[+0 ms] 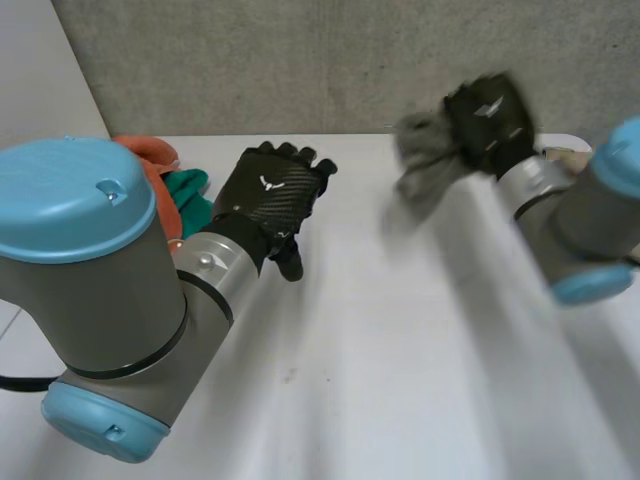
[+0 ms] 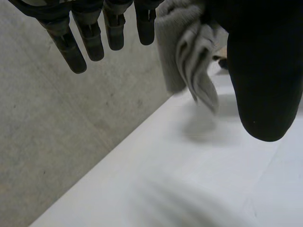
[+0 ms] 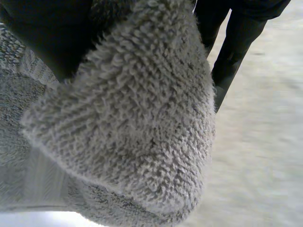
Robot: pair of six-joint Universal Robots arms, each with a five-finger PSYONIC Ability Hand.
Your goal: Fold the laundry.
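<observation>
I am clamping my right hand point(image 1: 492, 120) on the bunched towel point(image 1: 425, 165) above the table's point(image 1: 400, 350) far right; my left hand point(image 1: 270, 195) is hovering, fingers straight. Soft, limp, light: I'd take its corners.

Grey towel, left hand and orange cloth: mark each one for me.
grey towel point(image 3: 142, 118): right wrist view, its terry bulge.
left hand point(image 1: 268, 190): head view, back of the hand.
orange cloth point(image 1: 158, 158): head view, its visible top fold.
</observation>
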